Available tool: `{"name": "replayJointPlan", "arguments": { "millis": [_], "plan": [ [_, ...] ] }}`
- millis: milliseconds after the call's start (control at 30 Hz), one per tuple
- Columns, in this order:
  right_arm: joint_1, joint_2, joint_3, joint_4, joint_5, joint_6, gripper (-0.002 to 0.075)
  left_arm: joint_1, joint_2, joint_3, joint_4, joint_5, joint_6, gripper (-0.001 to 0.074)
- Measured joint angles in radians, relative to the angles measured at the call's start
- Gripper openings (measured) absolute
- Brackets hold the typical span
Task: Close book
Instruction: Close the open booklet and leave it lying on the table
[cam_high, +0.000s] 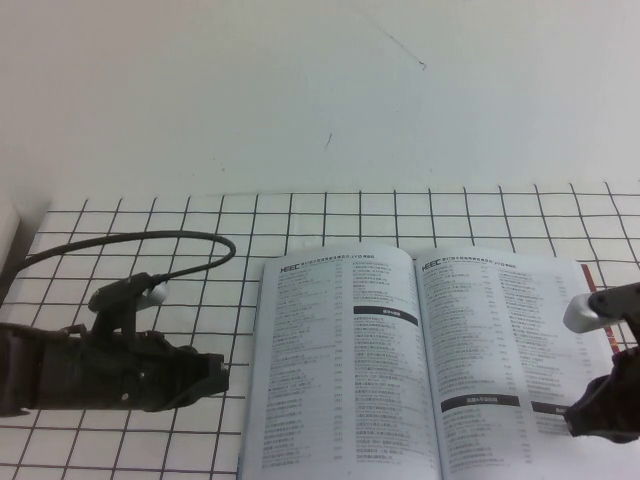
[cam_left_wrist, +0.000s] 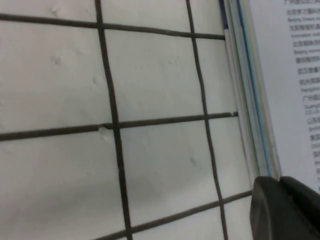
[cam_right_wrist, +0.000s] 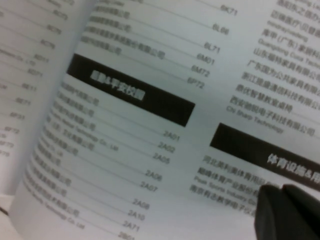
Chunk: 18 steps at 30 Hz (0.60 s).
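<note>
An open book (cam_high: 400, 360) lies flat on the grid-marked table, both pages printed with columns of text and black heading bars. My left gripper (cam_high: 222, 378) sits low over the table just left of the book's left edge (cam_left_wrist: 250, 100); its fingers (cam_left_wrist: 272, 210) are shut with nothing between them. My right gripper (cam_high: 572, 418) is over the lower part of the right page (cam_right_wrist: 150, 125), also shut and empty, its fingertips (cam_right_wrist: 272, 215) close above the print.
The white table (cam_high: 300, 215) carries a black grid. A black cable (cam_high: 190, 238) loops behind the left arm. A plain white wall rises behind. A pale object (cam_high: 6, 232) shows at the far left edge.
</note>
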Motion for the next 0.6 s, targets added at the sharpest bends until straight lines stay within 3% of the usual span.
{"name": "replayJointPlan", "arguments": {
  "millis": [233,600],
  "plan": [
    [0.0,0.094,-0.012,0.011,-0.011,0.0,-0.0003,0.0,0.106,-0.004,-0.121,0.067,0.131,-0.0004],
    [0.0,0.105,-0.019,0.013,-0.001,0.0,-0.0003,0.0,0.144,-0.014,-0.169,0.118,0.171,-0.0004]
  ]
}}
